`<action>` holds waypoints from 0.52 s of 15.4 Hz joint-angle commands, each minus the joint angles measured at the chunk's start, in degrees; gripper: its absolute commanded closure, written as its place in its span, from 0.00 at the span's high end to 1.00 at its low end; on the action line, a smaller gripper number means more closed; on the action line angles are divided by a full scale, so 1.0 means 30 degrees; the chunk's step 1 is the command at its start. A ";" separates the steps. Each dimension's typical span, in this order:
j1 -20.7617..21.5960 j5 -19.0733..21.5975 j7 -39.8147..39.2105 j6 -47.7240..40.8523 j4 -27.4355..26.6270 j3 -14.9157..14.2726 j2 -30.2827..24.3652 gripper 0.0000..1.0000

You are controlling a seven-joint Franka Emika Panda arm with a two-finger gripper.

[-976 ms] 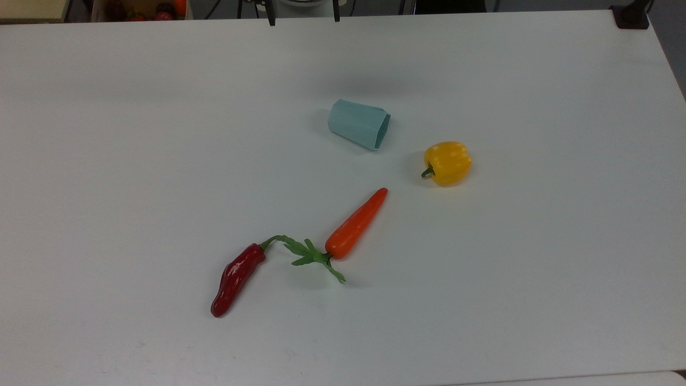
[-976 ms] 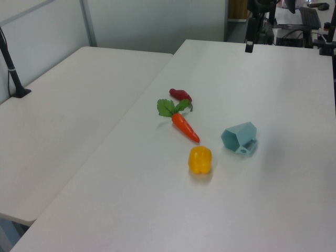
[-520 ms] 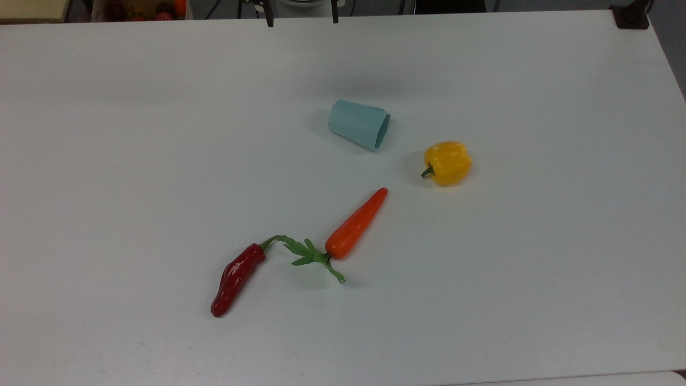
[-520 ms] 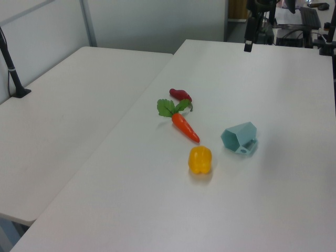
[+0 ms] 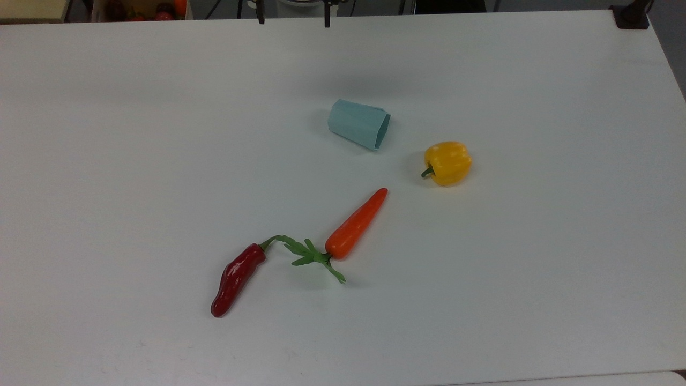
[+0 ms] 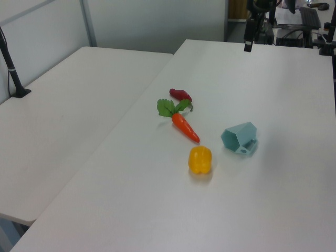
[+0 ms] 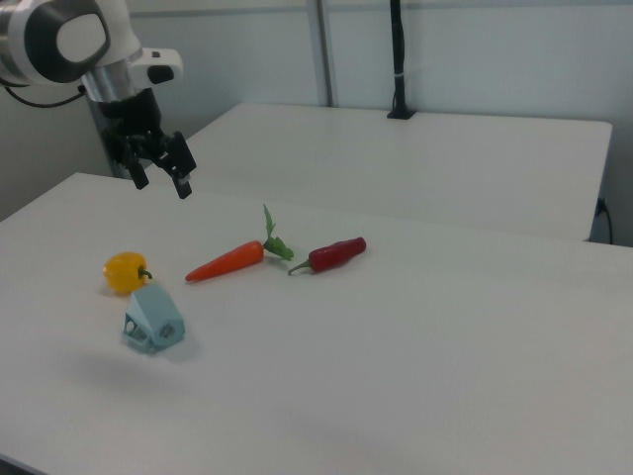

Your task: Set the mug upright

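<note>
The mug (image 7: 152, 320) is seen lying on its side on the tabletop (image 7: 415, 336), below the claw (image 7: 159, 172) and well apart from it, with nothing between them. The claw is held high in the air, its two fingers spread apart and empty. The mug's open hexagonal rim is turned toward the yellow pepper (image 7: 126, 272), which sits just beside it; a carrot (image 7: 226, 262) and a red chilli (image 7: 335, 253) lie farther from the claw. In the left view a small handle loop appears to rest low, against the tabletop, though this is hard to confirm.

The mug is judged to be light, stiff plastic, probably smooth and inclined to slide or roll on its facets if nudged. A hold across two opposite flat facets near the rim, or over the rim wall itself, is likely to be firmest; the narrow base would be left free for tipping the mug up.
</note>
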 commanded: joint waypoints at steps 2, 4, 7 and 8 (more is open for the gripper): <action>0.0425 -0.1691 0.3841 0.0261 -0.0684 0.1091 -0.0366 1.00; 0.0425 -0.2013 0.4809 -0.0061 -0.0684 0.1561 0.0013 1.00; 0.0425 -0.2161 0.5280 -0.0091 -0.0684 0.2292 0.0686 1.00; 0.0454 -0.2509 0.5920 -0.0091 -0.0684 0.2614 0.1066 1.00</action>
